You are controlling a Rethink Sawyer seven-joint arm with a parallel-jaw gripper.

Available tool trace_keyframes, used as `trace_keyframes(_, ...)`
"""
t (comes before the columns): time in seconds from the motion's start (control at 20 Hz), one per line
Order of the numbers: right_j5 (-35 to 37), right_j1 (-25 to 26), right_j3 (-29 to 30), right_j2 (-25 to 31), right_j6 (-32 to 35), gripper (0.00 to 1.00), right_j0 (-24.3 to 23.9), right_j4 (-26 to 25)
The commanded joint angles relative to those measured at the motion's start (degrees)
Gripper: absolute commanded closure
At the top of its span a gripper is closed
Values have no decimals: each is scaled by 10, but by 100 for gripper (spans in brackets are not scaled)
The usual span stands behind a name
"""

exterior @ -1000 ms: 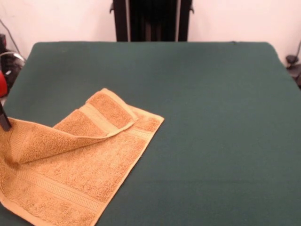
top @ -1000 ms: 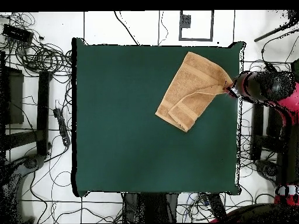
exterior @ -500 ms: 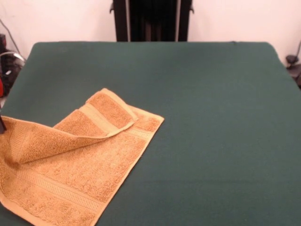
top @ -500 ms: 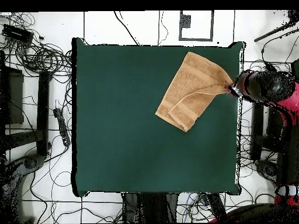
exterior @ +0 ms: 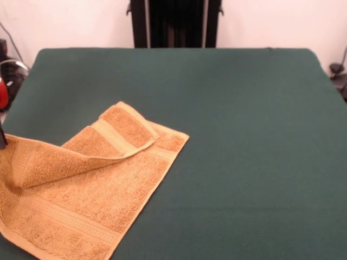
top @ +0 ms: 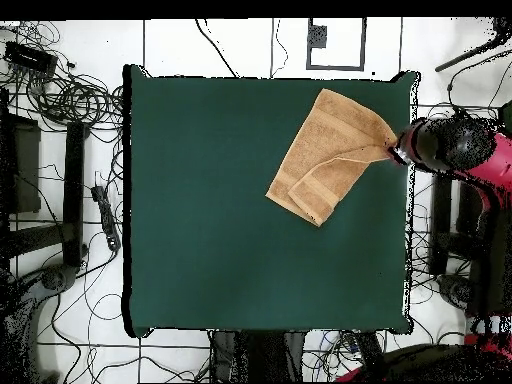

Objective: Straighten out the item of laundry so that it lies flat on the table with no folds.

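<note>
The item of laundry (exterior: 92, 189), a golden-orange terry towel, lies at the table's (exterior: 244, 135) near left corner in the front view. One end is folded back over the rest, a banded flap (exterior: 122, 130) lying on top. Its left corner is raised off the cloth in a tent up to my gripper (exterior: 2, 138), which shows only as a dark sliver at the picture's edge. In the overhead view the towel (top: 330, 150) sits by the table's (top: 220, 220) upper right corner, with a point drawn out to the gripper (top: 400, 155) at the right edge, shut on that corner.
The red and black arm (top: 465, 150) hangs over the floor just past the table's right edge in the overhead view. Cables (top: 70, 95) and black stands (top: 40, 200) lie on the floor around the table.
The gripper has shifted slightly outward toward the table's edge and shows less in the front view. The towel keeps the same folded, tented shape.
</note>
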Motion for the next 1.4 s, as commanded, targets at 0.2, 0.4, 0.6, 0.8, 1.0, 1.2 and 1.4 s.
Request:
trace_keyframes(0.2,88,-16,-7,-46,205,0,79,41)
trace_keyframes(0.4,99,-25,-13,-64,202,0,93,53)
trace_keyframes(0.6,97,-25,-20,-78,206,0,105,63)
trace_keyframes(0.8,102,-26,-27,-94,205,0,118,73)
trace_keyframes(1.0,99,-34,-19,-112,223,0,130,81)
trace_keyframes(1.2,38,-51,34,-139,281,0,149,98)
trace_keyframes(1.4,21,-70,64,-154,295,0,168,112)
